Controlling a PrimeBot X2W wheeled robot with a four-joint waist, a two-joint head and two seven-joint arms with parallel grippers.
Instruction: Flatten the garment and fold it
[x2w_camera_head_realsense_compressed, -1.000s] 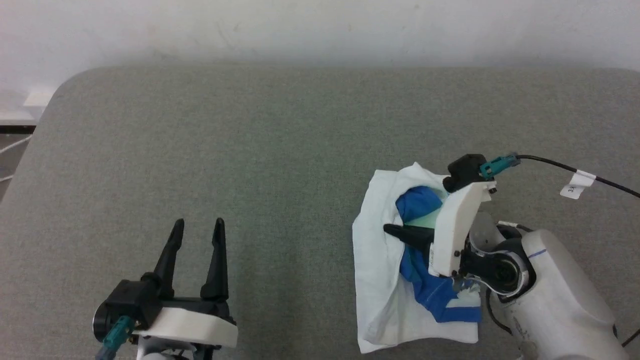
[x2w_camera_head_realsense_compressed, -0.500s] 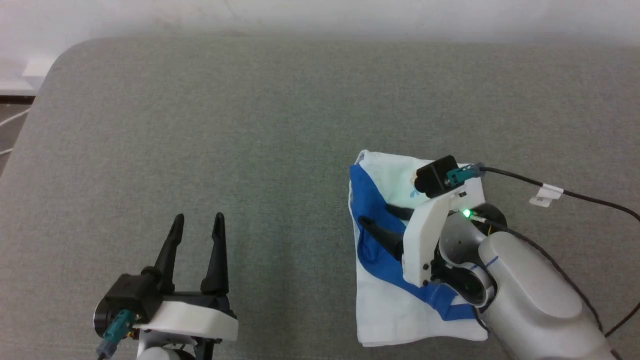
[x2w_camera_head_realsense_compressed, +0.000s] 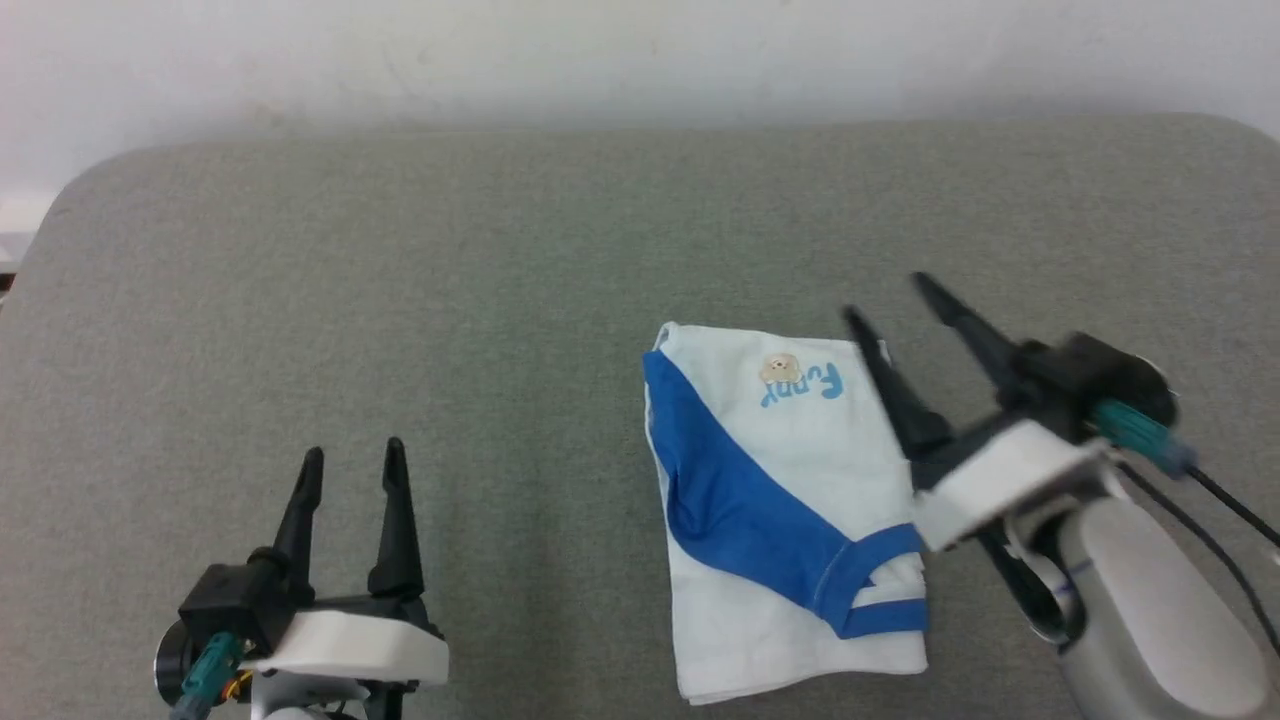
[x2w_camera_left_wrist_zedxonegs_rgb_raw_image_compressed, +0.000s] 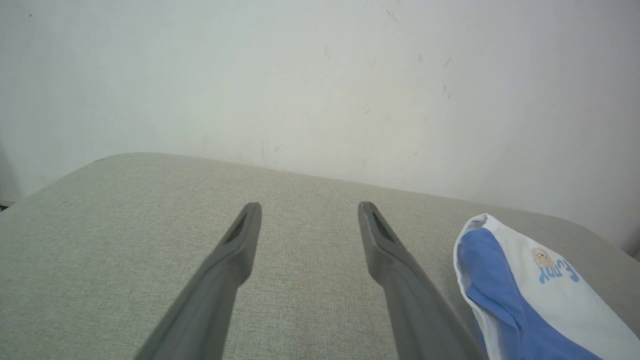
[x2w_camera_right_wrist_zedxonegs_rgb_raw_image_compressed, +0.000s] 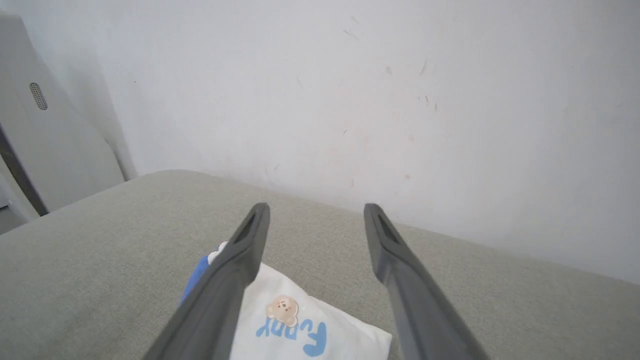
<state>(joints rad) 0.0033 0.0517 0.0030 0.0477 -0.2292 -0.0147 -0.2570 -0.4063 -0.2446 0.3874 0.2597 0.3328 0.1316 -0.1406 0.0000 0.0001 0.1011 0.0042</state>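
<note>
**Right claw lets go, leaving garment folded flat**

The right claw (x2w_camera_head_realsense_compressed: 882, 296) hangs over the garment's right edge, its two dark fingers spread wide and holding nothing. A second ago those fingers were pinched together deep in the cloth. Half a second ago they had parted but were still low over it, and they have since lifted clear.

The garment (x2w_camera_head_realsense_compressed: 790, 500) has changed with them. It was a rumpled heap with blue fabric bunched at its middle. It now lies as a flat, compact packet on the grey counter (x2w_camera_head_realsense_compressed: 400, 300). A royal-blue band (x2w_camera_head_realsense_compressed: 740, 500) crosses the white cloth diagonally, and the tan emblem (x2w_camera_head_realsense_compressed: 780, 368) and light-blue lettering (x2w_camera_head_realsense_compressed: 805, 385) face up near its far edge.

Well to the left of the garment, the left claw (x2w_camera_head_realsense_compressed: 352, 450) rests with its fingers apart and empty, as it was a second ago. The head camera has itself shifted, so the garment's new place in that view is not a sign that it slid.

The release looks like the end of a fold rather than a slip, since the cloth kept its shape once let go. The task appears close to finished. The near edge of the garment looks slightly uneven, so a final tidy may be all that is left.
</note>
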